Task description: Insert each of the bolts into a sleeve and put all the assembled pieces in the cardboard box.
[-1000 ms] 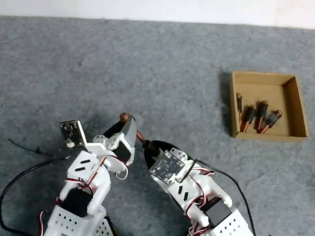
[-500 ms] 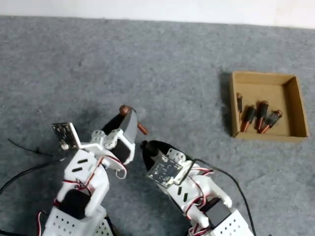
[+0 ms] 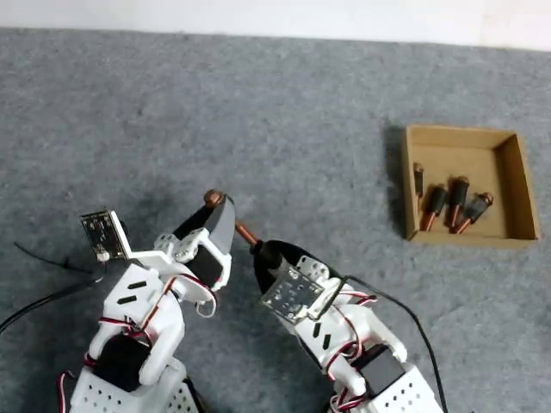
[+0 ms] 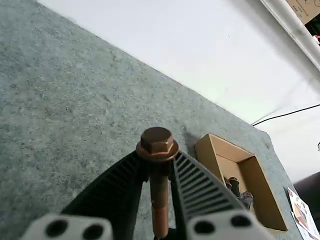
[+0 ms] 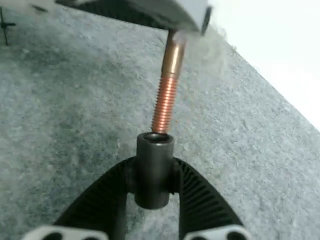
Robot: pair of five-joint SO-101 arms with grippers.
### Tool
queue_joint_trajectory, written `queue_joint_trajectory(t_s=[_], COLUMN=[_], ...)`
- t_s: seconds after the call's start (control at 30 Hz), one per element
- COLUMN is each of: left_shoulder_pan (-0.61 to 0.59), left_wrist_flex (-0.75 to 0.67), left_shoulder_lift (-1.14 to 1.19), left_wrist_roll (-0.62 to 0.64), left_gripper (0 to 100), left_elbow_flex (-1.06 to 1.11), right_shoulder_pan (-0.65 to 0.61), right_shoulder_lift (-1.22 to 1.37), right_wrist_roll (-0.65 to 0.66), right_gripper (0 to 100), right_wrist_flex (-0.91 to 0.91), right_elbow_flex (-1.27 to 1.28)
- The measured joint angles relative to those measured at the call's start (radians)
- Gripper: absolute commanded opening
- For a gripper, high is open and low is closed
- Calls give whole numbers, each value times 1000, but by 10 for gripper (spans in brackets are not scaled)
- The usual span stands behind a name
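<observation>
The left gripper (image 4: 158,161) is clamped on a bolt (image 4: 159,192) just under its head. The right gripper (image 5: 154,171) is closed around a dark sleeve (image 5: 155,167). Both are held above the counter (image 3: 301,112), well apart from the box (image 3: 405,185), where four finished pieces (image 3: 452,205) already lie. In the right wrist view the threaded tip sits at the sleeve's mouth, with the shank leaning slightly off the sleeve's axis.

That lean is the risk. If the bolt is pushed in crooked, the threads may catch on the rim. The sleeve could then twist in its grip, or the bolt could slide back between the fingers, and either part could drop.

Half a second ago the tip and the sleeve stood apart with a clear gap. Now the two have closed and the tip meets the opening.
</observation>
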Motion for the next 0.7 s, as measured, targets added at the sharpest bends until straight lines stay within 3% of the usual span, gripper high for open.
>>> queue_joint_trajectory(t_s=[0.2,0.7], left_shoulder_pan=[91,129], left_wrist_flex=[6,77], left_shoulder_lift=[2,-12], left_wrist_roll=[0,5], left_gripper=[4,4], left_elbow_flex=[0,64], right_shoulder_pan=[3,17], right_shoulder_lift=[-2,2], right_wrist_roll=[0,2], right_gripper=[5,5], right_wrist_flex=[-2,0], right_elbow_flex=[0,0])
